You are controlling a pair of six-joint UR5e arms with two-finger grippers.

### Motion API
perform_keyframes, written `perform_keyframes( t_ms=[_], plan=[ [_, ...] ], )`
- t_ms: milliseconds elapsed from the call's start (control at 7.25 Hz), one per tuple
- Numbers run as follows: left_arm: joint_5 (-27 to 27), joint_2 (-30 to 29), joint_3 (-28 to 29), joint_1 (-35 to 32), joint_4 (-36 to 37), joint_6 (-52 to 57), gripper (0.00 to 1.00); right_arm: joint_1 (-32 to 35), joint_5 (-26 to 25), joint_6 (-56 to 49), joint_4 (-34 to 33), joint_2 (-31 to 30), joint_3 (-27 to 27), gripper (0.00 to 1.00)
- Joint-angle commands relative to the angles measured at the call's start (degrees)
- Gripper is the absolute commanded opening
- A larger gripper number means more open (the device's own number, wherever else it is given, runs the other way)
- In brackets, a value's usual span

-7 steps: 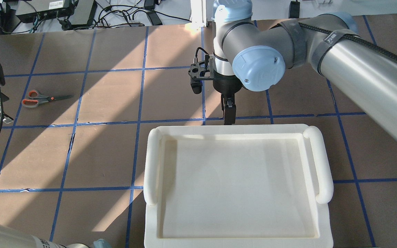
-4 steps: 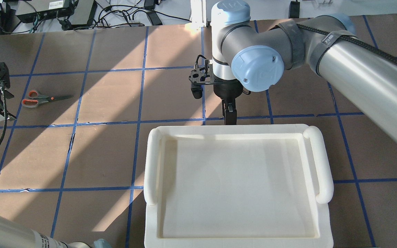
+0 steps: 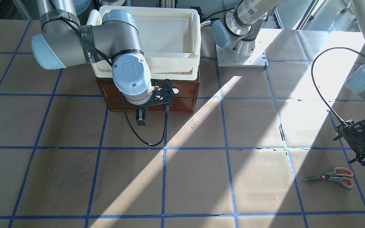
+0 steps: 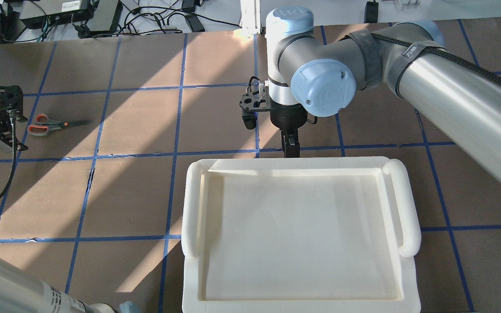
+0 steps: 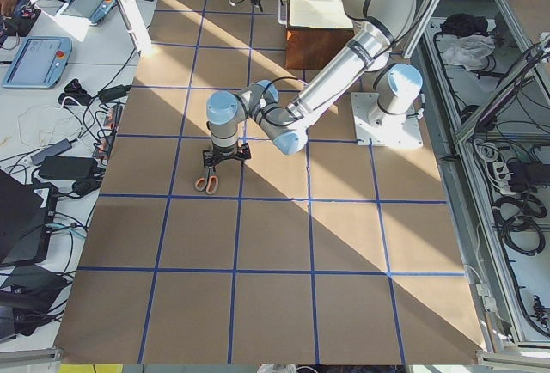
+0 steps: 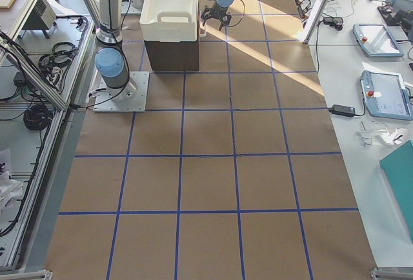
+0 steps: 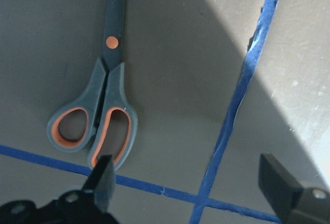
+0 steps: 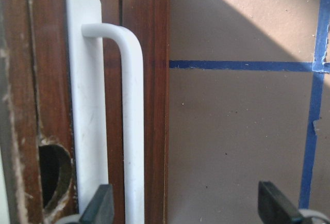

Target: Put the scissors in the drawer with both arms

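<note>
Beside the scissors (image 3: 329, 177), the left arm (image 3: 361, 80) holds its jaws spread

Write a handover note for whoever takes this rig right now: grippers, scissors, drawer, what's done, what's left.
Left gripper: open, empty, hovering beside the scissors' handle loops, off-centre.
Right gripper: open at the drawer's white bar handle, not clamped on it.
Scissors: closed, flat on the table, on the robot's left side.
Drawer: shut, under the cream tray.
Done: both approaches only.
Left: pull the drawer open, grasp the scissors, put them in.
</note>
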Motion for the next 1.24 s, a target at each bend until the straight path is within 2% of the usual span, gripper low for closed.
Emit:
perform_keyframes(
  t_ms=[0, 414, 552, 1103],
  plan=[
    [-1.8, -2.5, 1.3, -0.7, 0.4, 2.7, 1.00, 0.0, 0.0, 0.0, -0.1, 0.5, 0.0, 1.00],
    [-3.3, -5.4, 4.8, -3.1, 0.4, 6.1, 0.98, 0.1, 0.1, -0.3, -0.3, 0.9, 0.0, 1.00],
    [-5.3, -6.4, 5.0, -3.6, 0.4, 6.9, 0.97, 0.0, 0.0, -0.5, -0.5, 1.3, 0.0, 1.00],
    [-5.3, -9.9, 7.2, -3.6, 2.2, 11.6, 0.96, 0.0, 0.0, -0.5, -1.5, 2.1, -0.1, 1.00]
  ],
)
